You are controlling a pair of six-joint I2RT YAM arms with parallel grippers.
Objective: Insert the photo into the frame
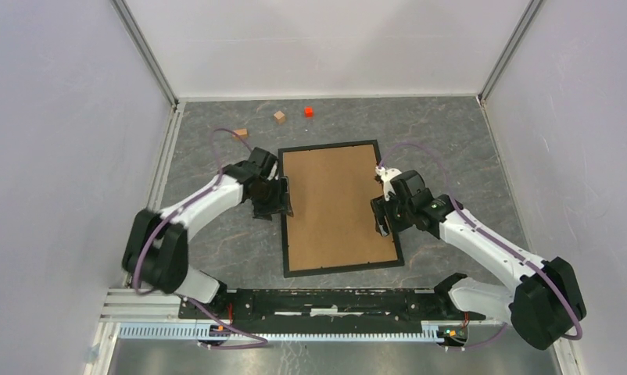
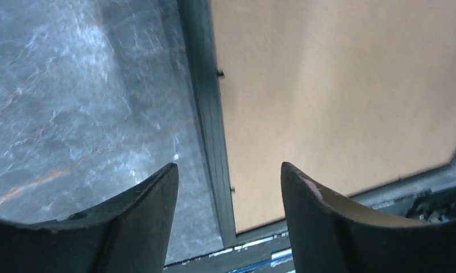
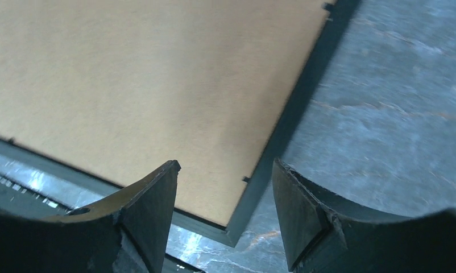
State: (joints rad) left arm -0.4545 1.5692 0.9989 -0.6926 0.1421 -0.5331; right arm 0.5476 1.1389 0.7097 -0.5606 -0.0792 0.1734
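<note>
On the grey marbled table [image 1: 240, 251], between white walls [image 1: 326, 47], lies the frame [image 1: 338, 207].

Bright, even light from above; the wrist views are softer.
In the top view the light is diffuse: the walls [image 1: 60, 117] are pale and the arms [image 1: 209, 199] give only weak shadows on the grey counter [image 1: 232, 258]. In both wrist views the counter has a pale sheen in patches, the brown board [image 2: 339, 85] looks flat, the edge of the frame [image 3: 294, 114] is smeared, and the near fingers [image 2: 140, 227] of the left gripper [image 2: 228, 165] and the right gripper [image 3: 226, 163] are dark and out of focus.
</note>
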